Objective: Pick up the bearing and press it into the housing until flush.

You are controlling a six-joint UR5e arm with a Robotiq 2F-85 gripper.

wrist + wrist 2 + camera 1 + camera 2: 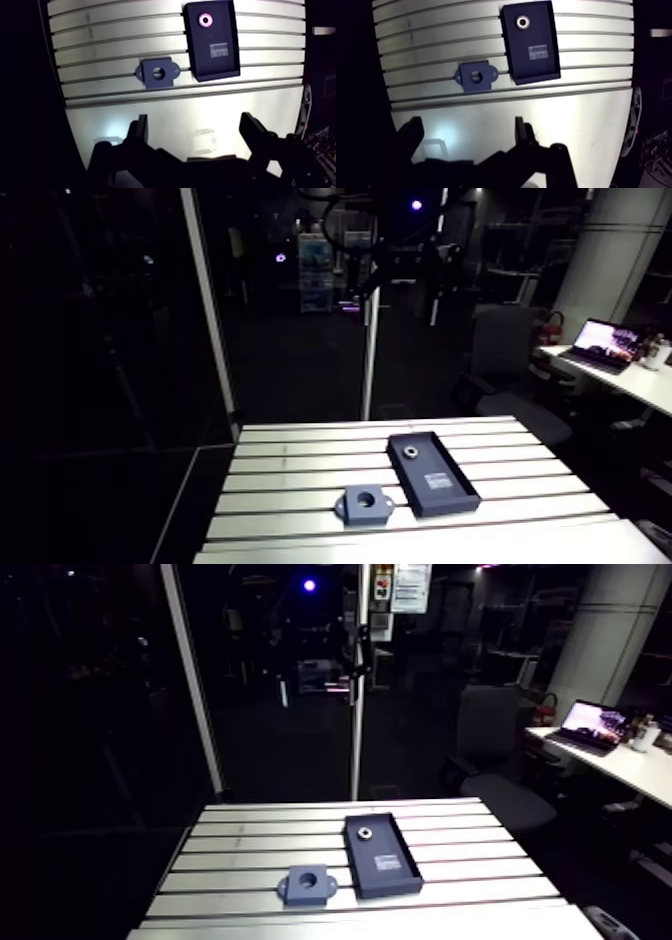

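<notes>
A small metal ring bearing (205, 20) lies at the far end of a shallow black tray (211, 69) on the slotted table. The dark housing block (159, 74), with a round bore and two side ears, sits on the table beside the tray's near end. In the arm view the bearing (409, 451) is in the tray's rear part and the housing (363, 505) lies front left of the tray. My gripper (195, 120) hangs high over the table's smooth front strip, well short of both parts. It is open and nothing is between its fingers.
The slotted aluminium table (290, 478) carries only the tray and the housing. A white label (220, 50) is stuck in the tray's middle. A thin upright post (369, 358) stands behind the table's back edge.
</notes>
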